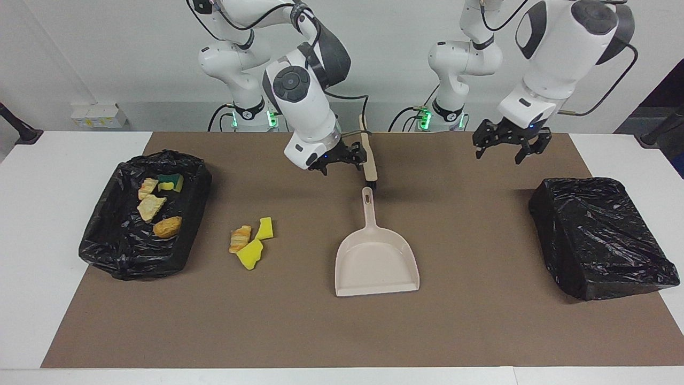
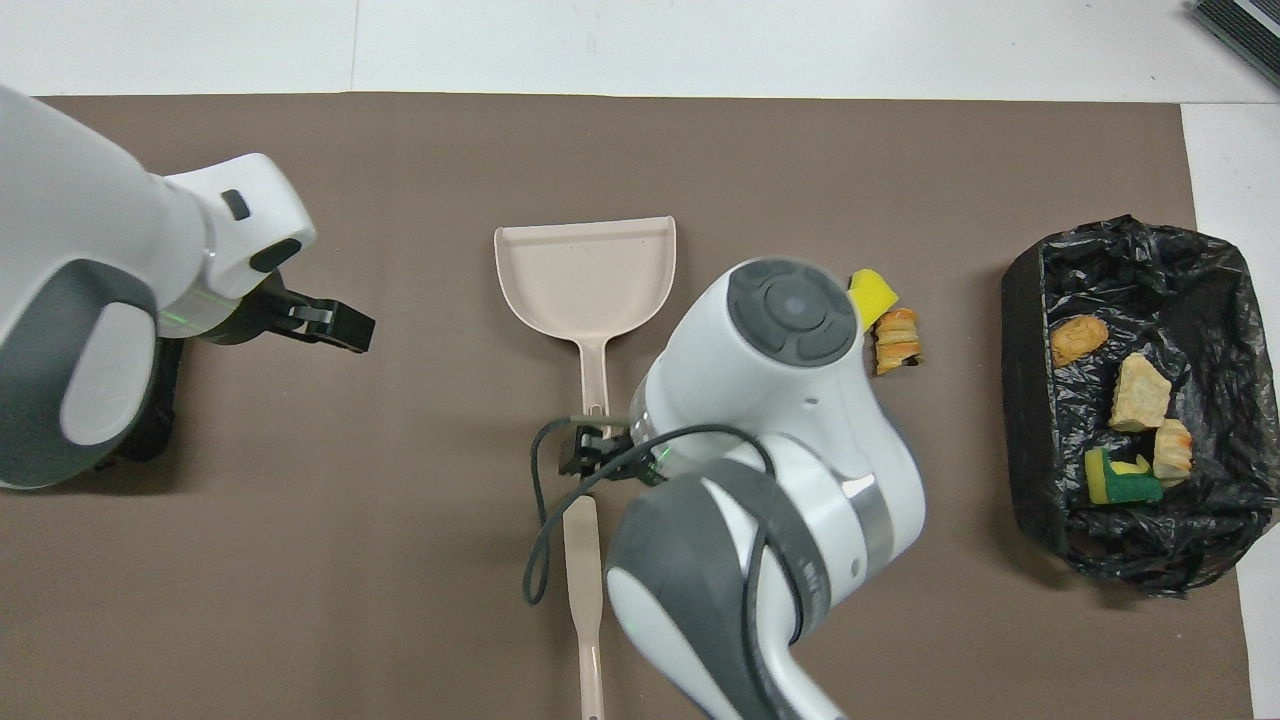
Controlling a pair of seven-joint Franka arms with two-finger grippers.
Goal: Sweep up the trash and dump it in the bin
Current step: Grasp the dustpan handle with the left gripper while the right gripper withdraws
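Note:
Loose trash lies on the brown mat: a golden pastry piece [image 1: 240,238] [image 2: 897,341] and two yellow sponge chunks [image 1: 250,254], the one showing from overhead [image 2: 873,292] half under my right arm. Several more scraps [image 1: 152,206] [image 2: 1139,392] lie in the black-lined bin [image 1: 101,235] [image 2: 1030,400] at the right arm's end. The beige dustpan [image 1: 377,262] [image 2: 585,270] rests flat mid-mat, held by nothing. My right gripper [image 1: 343,160] [image 2: 596,456] hangs open well above the mat beside the brush [image 1: 368,155] [image 2: 583,590]. My left gripper [image 1: 501,149] [image 2: 330,325] is open over the mat.
A box wrapped in a black bag [image 1: 601,235] sits at the left arm's end of the mat. The brush lies between the dustpan's handle and the robots. White table [image 1: 48,171] borders the mat on both ends.

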